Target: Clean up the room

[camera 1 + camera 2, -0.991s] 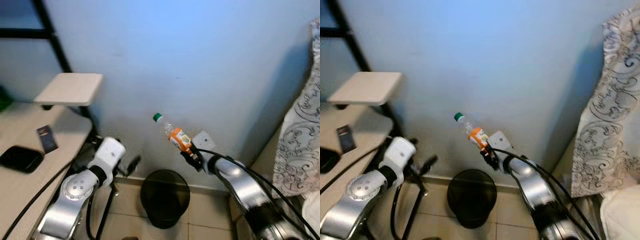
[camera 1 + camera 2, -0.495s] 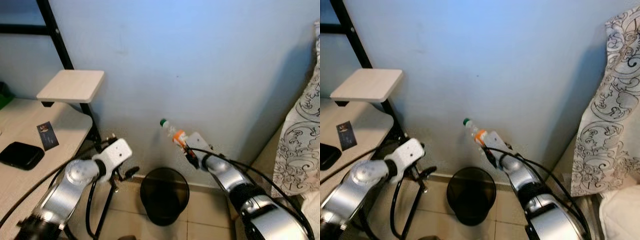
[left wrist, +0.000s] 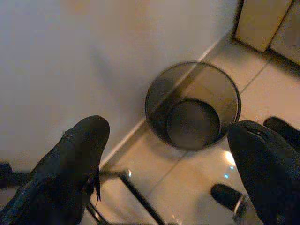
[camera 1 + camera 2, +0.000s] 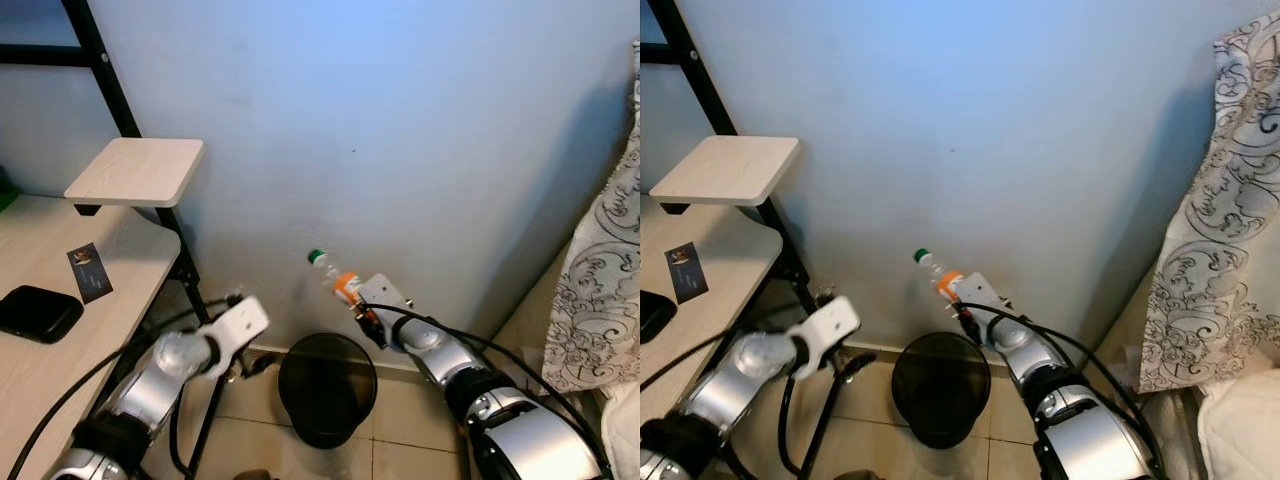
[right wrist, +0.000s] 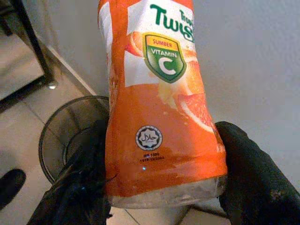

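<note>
The right gripper clamps 1 bottle above the bin, not yet dropped; the left gripper gapes empty.

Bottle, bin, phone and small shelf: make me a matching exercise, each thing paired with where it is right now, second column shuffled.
Things:
1. orange-labelled bottle
2. black mesh bin
3. black phone
4. small wooden shelf

Places:
A. lying on the desk
B. on the floor against the wall
C. clamped in the right gripper, above the bin
D. fixed to the black frame, above the desk

Pairs: 1-C, 2-B, 3-A, 4-D
</note>
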{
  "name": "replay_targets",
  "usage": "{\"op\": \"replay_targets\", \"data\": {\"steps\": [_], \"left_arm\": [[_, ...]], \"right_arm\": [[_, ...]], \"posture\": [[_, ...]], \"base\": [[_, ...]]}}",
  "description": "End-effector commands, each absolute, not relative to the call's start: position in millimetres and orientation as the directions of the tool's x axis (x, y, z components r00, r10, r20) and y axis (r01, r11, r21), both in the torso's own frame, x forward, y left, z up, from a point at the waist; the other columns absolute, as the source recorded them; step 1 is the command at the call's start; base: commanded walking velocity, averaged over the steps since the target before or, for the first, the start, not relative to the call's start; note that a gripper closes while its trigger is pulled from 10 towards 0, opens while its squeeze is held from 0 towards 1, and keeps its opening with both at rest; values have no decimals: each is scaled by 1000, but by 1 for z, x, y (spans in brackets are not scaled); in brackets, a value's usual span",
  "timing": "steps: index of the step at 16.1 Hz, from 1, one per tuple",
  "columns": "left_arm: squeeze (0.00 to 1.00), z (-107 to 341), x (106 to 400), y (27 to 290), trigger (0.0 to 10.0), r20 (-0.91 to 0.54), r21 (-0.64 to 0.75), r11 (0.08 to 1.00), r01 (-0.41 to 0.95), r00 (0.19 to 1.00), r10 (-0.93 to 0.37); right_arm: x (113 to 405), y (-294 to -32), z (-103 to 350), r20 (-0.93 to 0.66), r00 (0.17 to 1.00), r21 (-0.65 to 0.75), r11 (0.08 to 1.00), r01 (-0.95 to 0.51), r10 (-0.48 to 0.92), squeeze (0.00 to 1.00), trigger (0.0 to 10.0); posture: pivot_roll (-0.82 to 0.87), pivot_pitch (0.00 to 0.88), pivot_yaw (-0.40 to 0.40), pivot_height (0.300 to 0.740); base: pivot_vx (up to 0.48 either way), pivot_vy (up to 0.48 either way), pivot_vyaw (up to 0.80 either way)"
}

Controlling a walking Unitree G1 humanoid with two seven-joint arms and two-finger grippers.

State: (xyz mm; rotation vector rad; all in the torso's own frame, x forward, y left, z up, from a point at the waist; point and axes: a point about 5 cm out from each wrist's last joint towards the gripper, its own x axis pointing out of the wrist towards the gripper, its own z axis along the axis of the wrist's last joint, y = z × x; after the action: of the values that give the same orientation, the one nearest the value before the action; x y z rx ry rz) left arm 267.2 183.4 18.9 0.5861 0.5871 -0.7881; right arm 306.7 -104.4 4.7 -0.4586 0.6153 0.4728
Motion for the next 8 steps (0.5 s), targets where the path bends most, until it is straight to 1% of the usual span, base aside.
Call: {"op": "replay_targets", "data": {"steps": [1, 2, 4, 5, 8], "left_arm": [[0, 21, 269, 190, 10000, -668, 282, 570, 772, 584, -461], [0, 20, 268, 200, 10000, -667, 285, 569, 771, 586, -460], [0, 22, 266, 214, 10000, -659, 295, 569, 768, 595, -461], [0, 25, 266, 217, 10000, -650, 300, 567, 767, 600, -467], [0, 39, 274, 218, 10000, -621, 313, 569, 761, 617, -484]], "right_arm": [[313, -102, 11, -618, 728, -249, 805, -538, 295, 0, 10000], [312, -100, 11, -622, 719, -225, 809, -544, 310, 1000, 10000], [309, -96, 8, -631, 700, -193, 807, -559, 334, 1000, 10000], [309, -95, 8, -632, 698, -190, 805, -561, 337, 1000, 10000], [306, -94, 6, -641, 686, -183, 799, -572, 344, 1000, 10000]], "posture": [[122, 0, 23, 740], [124, 0, 24, 740], [124, 0, 24, 740], [124, 0, 24, 740], [125, 0, 24, 740]], "base": [[0, 0, 0], [0, 0, 0], [0, 0, 0], [0, 0, 0], [0, 0, 0]]}}
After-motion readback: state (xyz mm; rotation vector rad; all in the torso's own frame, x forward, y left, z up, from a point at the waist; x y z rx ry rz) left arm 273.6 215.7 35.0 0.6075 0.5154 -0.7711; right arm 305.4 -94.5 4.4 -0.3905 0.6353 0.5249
